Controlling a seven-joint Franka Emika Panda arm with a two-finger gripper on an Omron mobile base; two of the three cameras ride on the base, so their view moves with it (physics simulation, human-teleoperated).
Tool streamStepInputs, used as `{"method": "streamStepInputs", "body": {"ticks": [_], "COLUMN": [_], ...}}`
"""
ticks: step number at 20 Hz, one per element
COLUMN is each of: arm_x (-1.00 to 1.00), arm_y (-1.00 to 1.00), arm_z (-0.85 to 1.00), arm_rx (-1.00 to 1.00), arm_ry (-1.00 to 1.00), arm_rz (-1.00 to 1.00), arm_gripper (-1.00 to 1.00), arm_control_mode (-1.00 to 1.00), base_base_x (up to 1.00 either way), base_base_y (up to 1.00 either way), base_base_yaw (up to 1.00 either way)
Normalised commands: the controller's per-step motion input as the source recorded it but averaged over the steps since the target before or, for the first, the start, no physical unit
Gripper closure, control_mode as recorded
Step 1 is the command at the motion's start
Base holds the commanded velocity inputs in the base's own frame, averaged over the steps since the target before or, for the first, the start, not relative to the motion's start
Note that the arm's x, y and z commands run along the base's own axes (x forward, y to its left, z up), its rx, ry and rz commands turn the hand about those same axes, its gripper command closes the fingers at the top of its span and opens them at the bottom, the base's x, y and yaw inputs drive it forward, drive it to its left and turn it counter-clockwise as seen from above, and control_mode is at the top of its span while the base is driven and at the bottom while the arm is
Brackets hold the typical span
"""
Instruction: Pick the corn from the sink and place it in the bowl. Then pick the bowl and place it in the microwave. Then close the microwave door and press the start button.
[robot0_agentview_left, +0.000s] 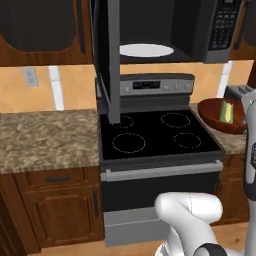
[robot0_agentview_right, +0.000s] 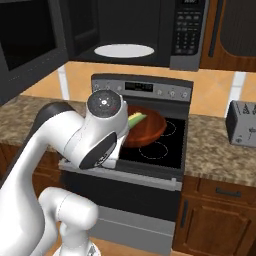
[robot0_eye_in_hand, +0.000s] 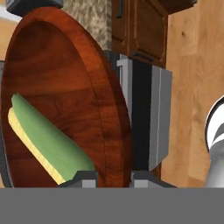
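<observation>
Large black over-range microwave (robot0_agentview_left: 200, 30) fills the top of both base views, cavity open, white round turntable plate (robot0_agentview_right: 124, 50) visible inside; its wide dark glass door with grey frame (robot0_agentview_left: 111, 60) is swung out, edge-on at upper centre of the left base view. Below it, black glass-top stove with four burner rings (robot0_agentview_left: 155, 132), granite table (robot0_agentview_left: 45, 140) on either side, silver toaster (robot0_agentview_right: 242, 122) at right edge of the right base view. Wide glossy reddish-brown bowl (robot0_agentview_right: 145, 125) is mid-frame in the right base view, apparently lifted over the stove, partly behind the white arm; at right edge in the left base view. Small yellow corn cob with green husk (robot0_eye_in_hand: 46, 142) lies inside it, lower left of the hand view. The fingers (robot0_eye_in_hand: 113, 177) at the bottom of the hand view are slightly apart, pinching the bowl rim between them. Judgement: corn step done, bowl transfer in progress. To do it well: keep the bowl level so the cob doesn't roll out, raise it clear of the stove's back panel, approach the cavity right of the open door, set it centred on the turntable before releasing. Rim pinch is thin, so move slowly. Button panel and stove display text too small to read; no brands legible.
</observation>
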Motion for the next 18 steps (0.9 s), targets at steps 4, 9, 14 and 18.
{"method": "streamStepInputs", "body": {"ticks": [4, 9, 14, 18], "arm_x": [0.00, 0.00, 0.00, 0.00], "arm_y": [0.00, 0.00, 0.00, 0.00], "arm_z": [0.00, 0.00, 0.00, 0.00], "arm_rx": [0.00, 0.00, 0.00, 0.00], "arm_ry": [0.00, 0.00, 0.00, 0.00], "arm_rz": [0.00, 0.00, 0.00, 0.00], "arm_gripper": [1.00, 1.00, 1.00, 1.00], "arm_control_mode": [1.00, 1.00, 1.00, 1.00], "base_base_x": [0.61, 0.58, 0.56, 0.54], "base_base_y": [0.00, 0.05, 0.07, 0.10], "base_base_yaw": [0.00, 0.00, -0.05, -0.10]}}
